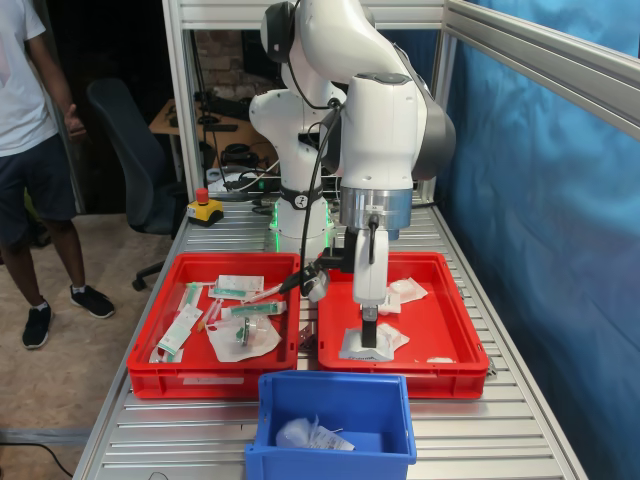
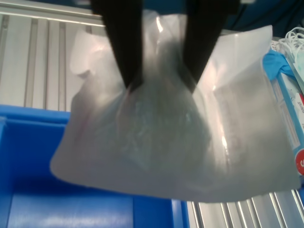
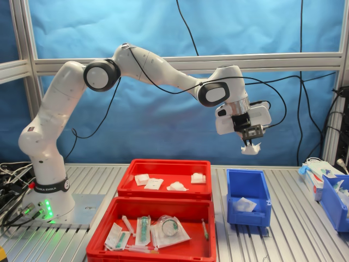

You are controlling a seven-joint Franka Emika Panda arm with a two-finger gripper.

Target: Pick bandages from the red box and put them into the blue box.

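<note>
My gripper (image 3: pixel 251 141) hangs high above the blue box (image 3: pixel 248 192) in the second exterior view, shut on a white bandage (image 3: pixel 251 148) that dangles from its fingertips. In the wrist view the two black fingers (image 2: pixel 122 45) pinch the clear wrapper of this bandage (image 2: pixel 175 133), with the blue box (image 2: pixel 57 190) below it. The first exterior view shows the gripper (image 1: pixel 369 325) and its bandage (image 1: pixel 362 344) in front of the red box (image 1: pixel 455 345). Several more bandages (image 3: pixel 154 184) lie in the red box (image 3: pixel 163 166). One bandage (image 1: pixel 310 435) lies inside the blue box (image 1: pixel 335 395).
A twin red tray (image 1: pixel 215 381) with syringe packs and green-printed sachets (image 1: pixel 236 288) sits beside the red box. A person (image 1: pixel 30 150) stands at the first exterior view's left, near an office chair (image 1: pixel 125 140). A red stop button (image 1: pixel 204 206) sits on the table. Another blue bin (image 3: pixel 334 197) stands at the second exterior view's right.
</note>
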